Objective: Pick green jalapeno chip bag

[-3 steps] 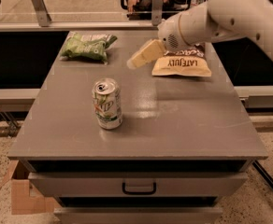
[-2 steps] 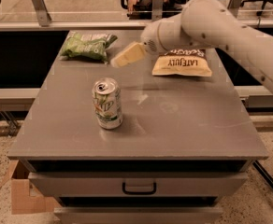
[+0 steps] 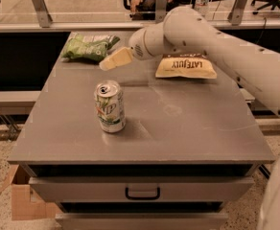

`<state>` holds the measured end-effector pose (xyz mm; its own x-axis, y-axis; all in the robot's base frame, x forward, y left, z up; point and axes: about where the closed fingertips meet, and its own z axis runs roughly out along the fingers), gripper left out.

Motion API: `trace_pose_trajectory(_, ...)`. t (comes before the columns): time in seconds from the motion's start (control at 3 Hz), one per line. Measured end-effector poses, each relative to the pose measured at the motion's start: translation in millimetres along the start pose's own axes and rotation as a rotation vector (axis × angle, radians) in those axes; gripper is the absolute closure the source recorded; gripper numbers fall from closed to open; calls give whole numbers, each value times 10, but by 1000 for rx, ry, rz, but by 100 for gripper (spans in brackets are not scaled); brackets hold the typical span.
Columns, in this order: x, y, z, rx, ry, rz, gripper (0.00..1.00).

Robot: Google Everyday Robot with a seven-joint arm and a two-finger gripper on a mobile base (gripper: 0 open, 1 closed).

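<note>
Camera view: tool [image 3: 109, 63] nearer bag [image 3: 86, 47]

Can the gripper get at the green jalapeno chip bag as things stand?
Probably yes: the gripper hovers beside the green jalapeno chip bag, nothing between them; the soda can stands well clear.

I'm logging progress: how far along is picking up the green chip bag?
Done: nothing lifted; the green chip bag lies at the back left of the table. Underway: the hand hovers beside its right end. Left: reaching it, grasping, lifting.
</note>
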<state>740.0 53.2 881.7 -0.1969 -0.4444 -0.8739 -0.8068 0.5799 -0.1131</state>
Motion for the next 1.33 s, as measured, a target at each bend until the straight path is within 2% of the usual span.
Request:
trace_pose_trajectory(0.67,8,156,529,-4,6,60,0)
trace_pose_trajectory(1.0,-89,121,758,12,-21,61,22)
trace_pose_trajectory(1.33,-149,108,852,26,-30,55,53)
